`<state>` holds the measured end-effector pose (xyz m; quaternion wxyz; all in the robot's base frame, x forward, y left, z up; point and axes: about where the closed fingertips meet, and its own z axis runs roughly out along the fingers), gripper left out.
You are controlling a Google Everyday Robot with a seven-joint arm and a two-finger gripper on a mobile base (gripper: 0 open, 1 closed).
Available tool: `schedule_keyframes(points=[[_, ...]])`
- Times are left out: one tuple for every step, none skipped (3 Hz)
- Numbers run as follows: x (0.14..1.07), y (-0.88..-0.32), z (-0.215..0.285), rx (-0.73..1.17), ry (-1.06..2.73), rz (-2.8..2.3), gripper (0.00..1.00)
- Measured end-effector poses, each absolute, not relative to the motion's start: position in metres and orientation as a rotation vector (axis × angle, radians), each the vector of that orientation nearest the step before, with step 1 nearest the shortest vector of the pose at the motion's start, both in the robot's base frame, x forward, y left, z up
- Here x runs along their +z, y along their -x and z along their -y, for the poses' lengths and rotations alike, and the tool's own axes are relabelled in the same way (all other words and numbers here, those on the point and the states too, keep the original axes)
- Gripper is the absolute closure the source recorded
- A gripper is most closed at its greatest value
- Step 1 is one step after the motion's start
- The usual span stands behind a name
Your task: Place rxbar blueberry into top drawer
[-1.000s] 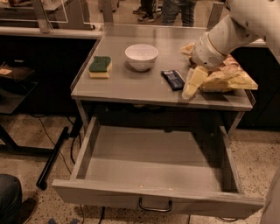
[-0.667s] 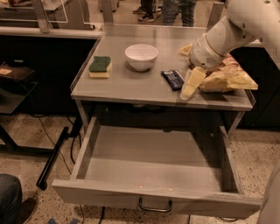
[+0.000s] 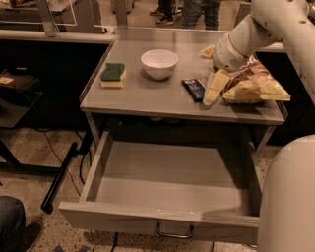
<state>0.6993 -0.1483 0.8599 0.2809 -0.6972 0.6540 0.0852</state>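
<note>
at the bottom of the frame the top drawer (image 3: 118, 218) stands pulled out, its metal loop handle (image 3: 174, 231) facing the camera. a pale rounded part of the robot (image 3: 290, 197) fills the lower right corner and hides the drawer's right front end. a dark shape at the lower left is cut off by the edge and hard to name.

above the drawer, on the counter (image 3: 147, 98), the rxbar blueberry (image 3: 194, 89) lies flat near the front edge, right of centre, exactly where it lay a moment ago; its lettering is too small to read. the gripper (image 3: 206, 77) hangs just right of the bar and has hardly shifted since then. its fingers (image 3: 217, 87) stand apart: one points down with its tip at the counter beside the bar, and the other shows only as a pale tip further back, with nothing clamped.

the chip bag (image 3: 256, 86) lies to the right, partly behind the arm (image 3: 266, 24). the sponge (image 3: 113, 75) and white bowl (image 3: 159, 63) sit further back on the left, unmoved. people's legs (image 3: 197, 9) are cut off at the top edge.
</note>
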Motion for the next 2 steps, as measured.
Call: schedule_keyframes(points=[[0.8536, -0.7056, 0.1475, 0.237, 1.902, -1.737, 0.0], [0.8505, -0.7098, 0.1509, 0.235, 1.926, -1.73, 0.0]])
